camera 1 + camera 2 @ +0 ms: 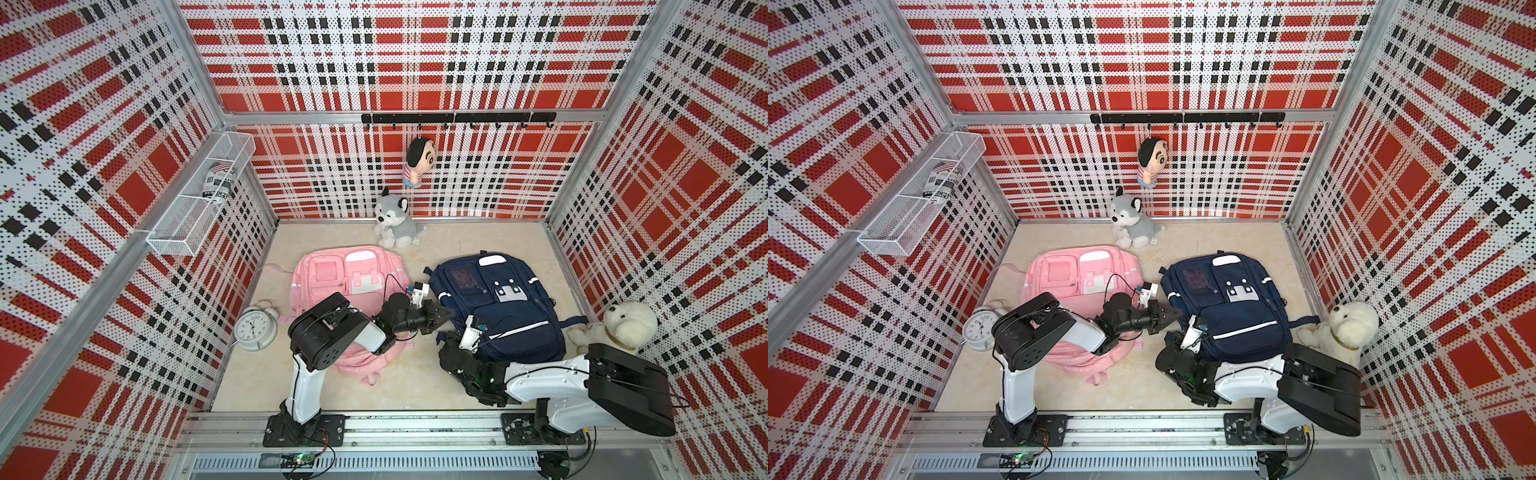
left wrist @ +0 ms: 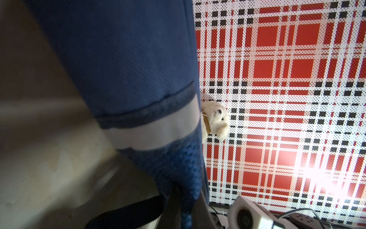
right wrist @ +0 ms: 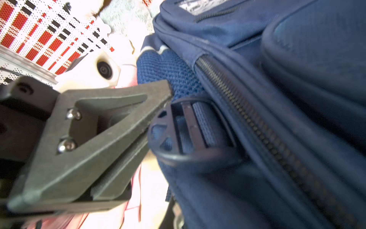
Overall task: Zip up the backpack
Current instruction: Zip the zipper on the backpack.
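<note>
Right jaws sit closed at the navy backpack point(image 1: 512, 329) corner, left jaws closed against its side.

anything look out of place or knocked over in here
The white round alarm clock lies face-up on the beige floor beside the pink fabric backpack rather than standing; nothing looks spilled or torn.
</note>
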Tool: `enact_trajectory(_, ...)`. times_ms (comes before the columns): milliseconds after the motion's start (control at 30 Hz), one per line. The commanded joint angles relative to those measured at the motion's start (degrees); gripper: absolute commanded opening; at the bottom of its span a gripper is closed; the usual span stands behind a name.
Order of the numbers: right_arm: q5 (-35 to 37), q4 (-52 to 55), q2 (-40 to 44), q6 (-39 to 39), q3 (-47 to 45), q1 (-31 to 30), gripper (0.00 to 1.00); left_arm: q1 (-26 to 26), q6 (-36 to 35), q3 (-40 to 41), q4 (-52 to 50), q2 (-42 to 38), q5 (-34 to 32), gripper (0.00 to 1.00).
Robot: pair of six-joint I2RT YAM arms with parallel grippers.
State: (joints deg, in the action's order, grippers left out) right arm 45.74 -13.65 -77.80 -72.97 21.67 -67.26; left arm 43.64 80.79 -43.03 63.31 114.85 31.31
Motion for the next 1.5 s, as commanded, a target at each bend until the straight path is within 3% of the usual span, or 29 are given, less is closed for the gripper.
enact_trajectory(0,-4.59,9.06,2.91,0.23,-0.29,-0.16,0.00,-3.19,-0.56,-3.16,1.39,1.78,-2.37,0.00)
enact_trajectory(300,-12.99,14.26,11.09,0.44,-4.08,-0.95,0.00,-5.64,-0.12,-7.20,0.85,4.88,-2.37,0.00)
enact_trajectory(667,-20.22,25.91,15.61,1.13,-2.38,-3.44,0.00,-7.65,0.52,-11.41,0.27,7.76,-2.04,0.00)
enact_trajectory(1100,-28.21,45.47,33.68,-3.50,-5.57,-4.91,0.00,-9.26,-0.81,-12.59,-2.53,8.75,-2.26,0.00)
enact_trajectory(1200,-28.33,51.22,36.91,-5.49,-5.33,-4.98,0.00,-9.08,-1.16,-12.29,-2.84,8.14,-2.61,0.00)
enact_trajectory(1467,-28.40,52.72,41.40,-5.52,-6.00,-5.03,0.00,-8.20,-1.34,-11.81,-2.93,8.17,-2.96,0.00)
